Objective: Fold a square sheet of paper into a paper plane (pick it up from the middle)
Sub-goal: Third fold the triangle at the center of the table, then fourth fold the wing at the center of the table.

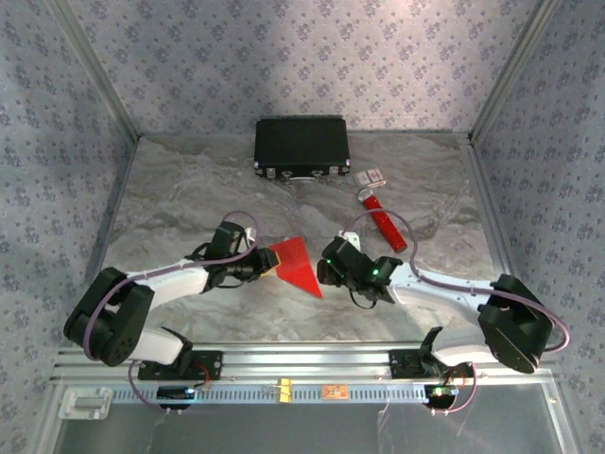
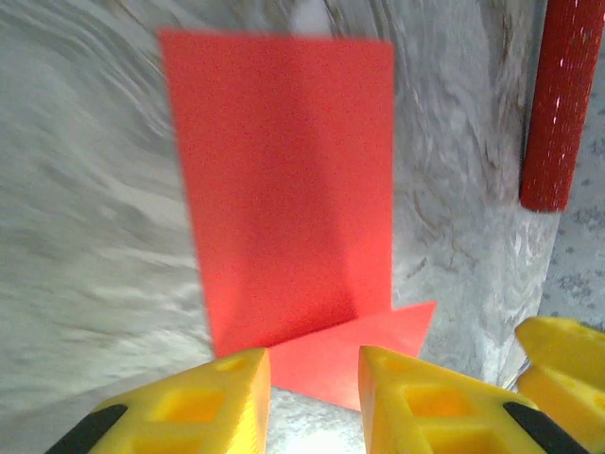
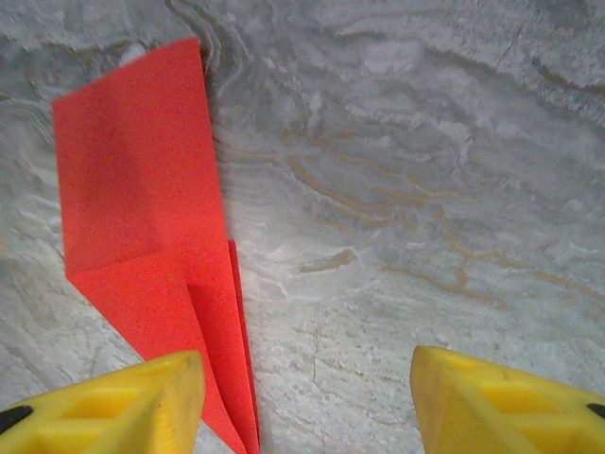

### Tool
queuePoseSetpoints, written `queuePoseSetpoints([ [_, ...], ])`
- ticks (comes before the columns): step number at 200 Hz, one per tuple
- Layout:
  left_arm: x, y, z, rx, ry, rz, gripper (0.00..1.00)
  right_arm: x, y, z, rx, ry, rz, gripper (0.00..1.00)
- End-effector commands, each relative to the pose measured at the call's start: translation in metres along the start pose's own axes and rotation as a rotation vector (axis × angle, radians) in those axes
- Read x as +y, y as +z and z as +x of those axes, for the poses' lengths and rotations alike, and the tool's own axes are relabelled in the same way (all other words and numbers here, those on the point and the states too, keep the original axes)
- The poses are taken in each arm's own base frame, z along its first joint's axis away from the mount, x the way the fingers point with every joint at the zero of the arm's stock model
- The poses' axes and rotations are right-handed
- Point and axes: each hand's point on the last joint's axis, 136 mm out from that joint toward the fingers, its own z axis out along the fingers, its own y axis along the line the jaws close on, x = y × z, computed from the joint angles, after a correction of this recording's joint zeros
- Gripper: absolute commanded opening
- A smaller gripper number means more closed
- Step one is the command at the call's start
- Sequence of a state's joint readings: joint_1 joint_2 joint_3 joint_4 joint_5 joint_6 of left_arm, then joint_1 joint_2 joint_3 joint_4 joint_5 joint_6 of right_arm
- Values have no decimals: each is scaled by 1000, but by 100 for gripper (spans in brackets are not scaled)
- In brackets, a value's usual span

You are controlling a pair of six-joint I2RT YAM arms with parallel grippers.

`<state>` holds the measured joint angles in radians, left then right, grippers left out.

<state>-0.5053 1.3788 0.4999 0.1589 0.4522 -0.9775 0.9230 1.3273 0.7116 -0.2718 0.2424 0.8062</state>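
Resting on the table (image 1: 189, 189) between the left gripper (image 2: 312, 369), parted and empty, and the right gripper (image 3: 307, 369), wide and empty: half-folded red paper (image 1: 295, 265), thin, light, floppy; probably best pinched along its stiffer creased edge.

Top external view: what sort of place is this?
Probably a robot test cell, not a home: patterned walls on a metal frame, a marble-look tabletop, and two arms bolted to an aluminium rail.
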Motion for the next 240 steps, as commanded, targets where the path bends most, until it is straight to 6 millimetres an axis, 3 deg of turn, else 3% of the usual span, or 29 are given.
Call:
queuePoseSetpoints([
  [1,11,-17,-5,10,18,6,32,-7,4,-7,25,43,61,60],
  [47,15,-36,-11,1,33,23,44,18,19,-5,65,46,-85,59],
  [90,14,-29,-7,43,-6,59,45,33,23,-2,86,17,-201,57],
  [120,13,-23,-6,71,-34,78,45,32,30,2,122,-1,-203,56],
  [195,16,-15,-3,120,-72,74,46,50,56,-4,173,-15,-291,40],
  [240,19,-12,-2,134,-86,66,46,51,59,-7,181,-21,-302,32],
])
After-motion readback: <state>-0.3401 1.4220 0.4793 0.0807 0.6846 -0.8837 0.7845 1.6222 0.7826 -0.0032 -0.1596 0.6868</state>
